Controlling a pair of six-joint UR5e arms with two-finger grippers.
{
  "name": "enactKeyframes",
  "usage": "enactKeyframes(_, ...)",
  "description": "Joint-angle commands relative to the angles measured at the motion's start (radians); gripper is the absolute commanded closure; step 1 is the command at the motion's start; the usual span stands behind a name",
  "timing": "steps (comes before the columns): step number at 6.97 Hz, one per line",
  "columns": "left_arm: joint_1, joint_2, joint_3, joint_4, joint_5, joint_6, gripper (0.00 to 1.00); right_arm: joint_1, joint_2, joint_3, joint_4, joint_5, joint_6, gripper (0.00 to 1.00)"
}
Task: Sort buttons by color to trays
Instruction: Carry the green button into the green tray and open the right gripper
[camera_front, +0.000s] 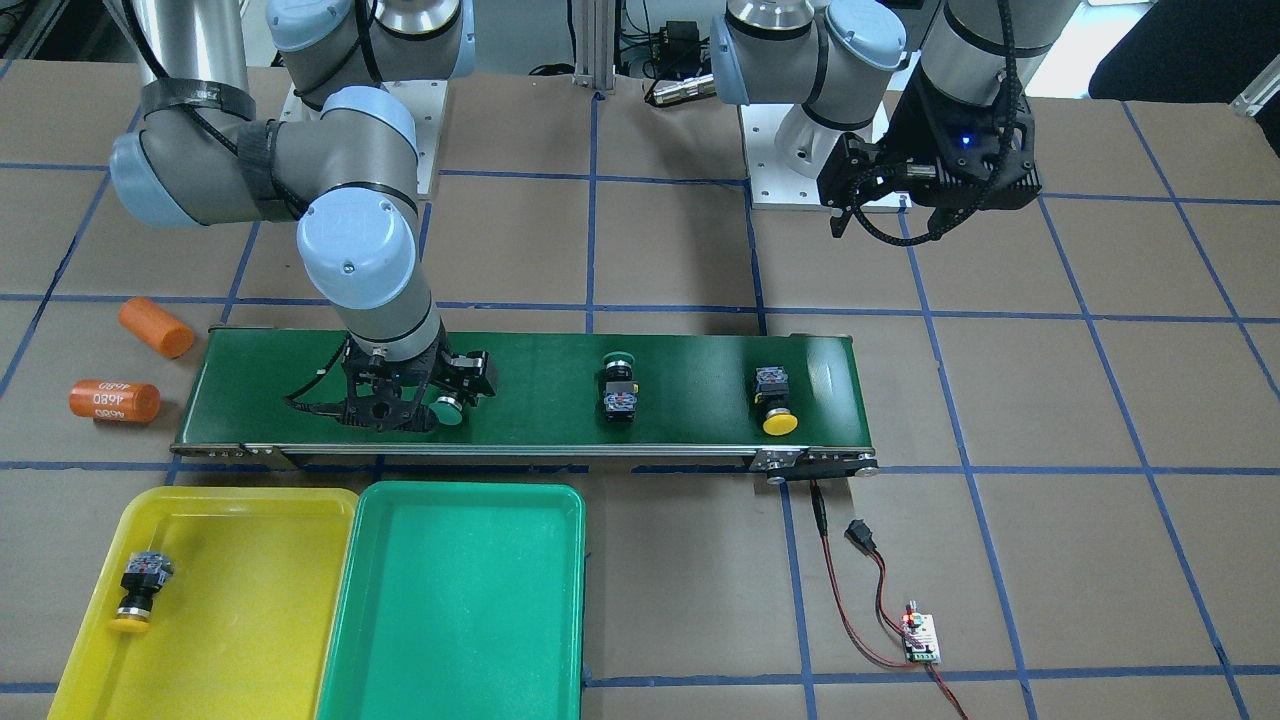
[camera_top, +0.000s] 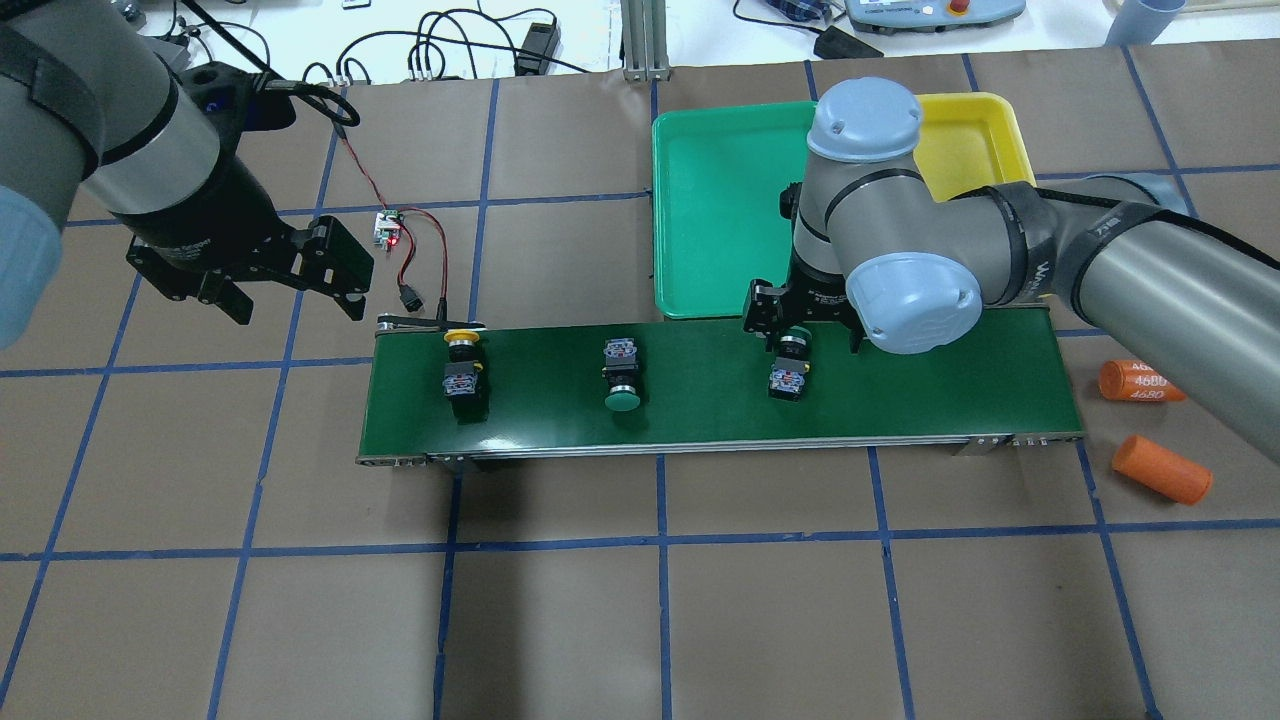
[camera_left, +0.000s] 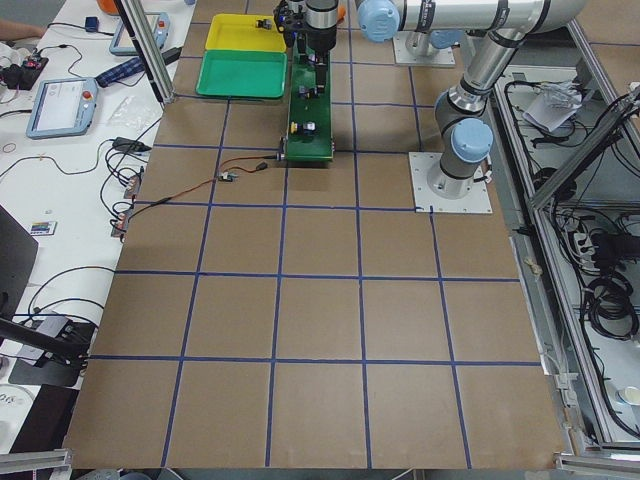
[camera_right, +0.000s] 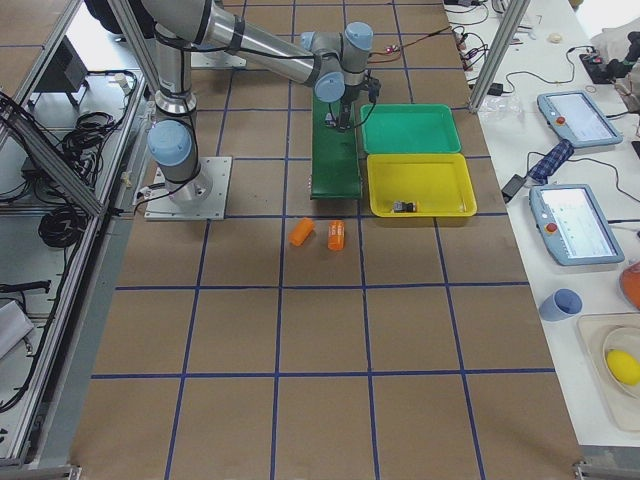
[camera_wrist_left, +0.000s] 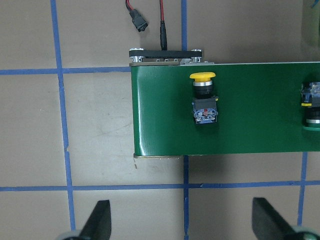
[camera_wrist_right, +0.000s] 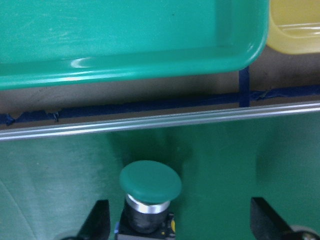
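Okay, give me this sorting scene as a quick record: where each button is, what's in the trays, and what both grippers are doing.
belt: three buttons lying on it
belt yellow button: at the end on the robot's left
middle green button: mid-belt
third green button: toward the robot's right, between the right gripper's fingers
yellow tray: holds one sorted yellow button
green tray: no button in it
right gripper: open, straddling the third green button
left gripper: open, over bare table beside the belt's end
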Motion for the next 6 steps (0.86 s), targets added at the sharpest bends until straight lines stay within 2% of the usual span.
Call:
enactKeyframes(1, 0.000, 0.008, -0.002, -0.007, 0.002, 0.002, 0.00, 0.003, 0.014, 0.022, -0.005, 0.002, 0.002, 0.14)
enactKeyframes(2, 0.003, 0.001, 0.002, -0.003, 0.005, 0.002, 0.00, 0.003, 0.016, 0.026, -0.023, 0.001, -0.005, 0.43)
enactKeyframes(3, 0.003, -0.001, 0.001, -0.003, 0.005, 0.002, 0.00, 0.002, 0.016, 0.014, -0.022, -0.004, -0.016, 0.67)
enactKeyframes(4, 0.005, -0.002, 0.004, -0.006, 0.002, 0.000, 0.00, 0.002, 0.016, 0.003, -0.023, -0.004, -0.025, 0.73)
enactKeyframes(6, 0.005, 0.001, -0.001, -0.006, 0.002, 0.000, 0.00, -0.004, 0.040, -0.067, -0.022, -0.002, -0.028, 0.73)
